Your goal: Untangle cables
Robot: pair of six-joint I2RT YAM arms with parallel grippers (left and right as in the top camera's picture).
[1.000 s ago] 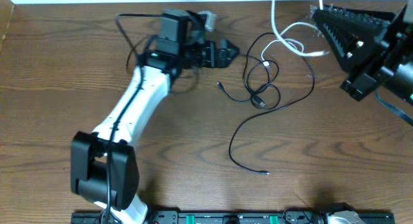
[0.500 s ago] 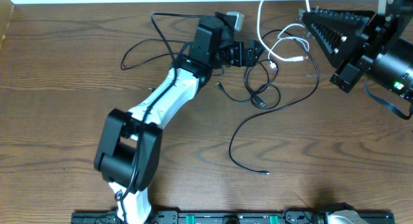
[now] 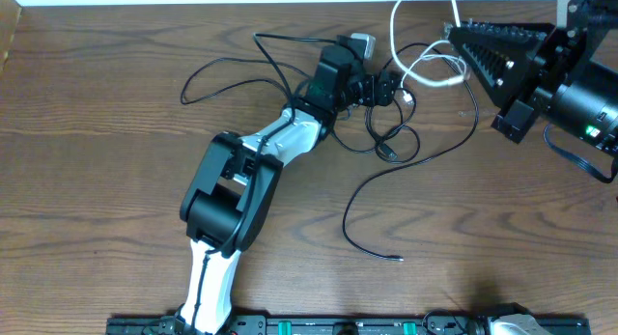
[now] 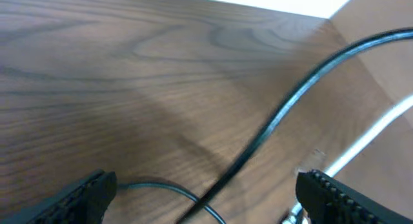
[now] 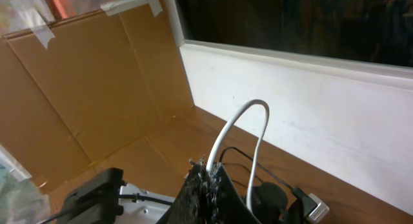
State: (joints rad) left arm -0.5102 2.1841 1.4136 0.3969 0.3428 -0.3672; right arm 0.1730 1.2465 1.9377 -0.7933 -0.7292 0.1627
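Note:
The white cable [image 3: 417,72] loops at the back right. My right gripper [image 3: 452,31] is shut on it and holds the loop up off the table. In the right wrist view the white cable [image 5: 248,121] arches out of the closed fingers [image 5: 208,169]. A tangle of thin black cables [image 3: 391,132] lies just below, and one long black cable [image 3: 362,205] trails toward the front. My left gripper [image 3: 384,87] is open at the tangle's top edge. In the left wrist view a black cable [image 4: 284,114] crosses between its spread fingers [image 4: 206,199], and the white cable [image 4: 381,130] shows at the right.
Another thin black cord [image 3: 227,79] loops over the table left of the left arm [image 3: 232,195]. A cardboard wall [image 5: 84,88] and a white board [image 5: 322,108] close the back of the wooden table [image 3: 97,181]. A black rail [image 3: 338,325] runs along the front edge.
My left arm has swung right, which brought its gripper from the back centre-left to the black tangle. My right gripper has shifted a little left with the white cable still in it.

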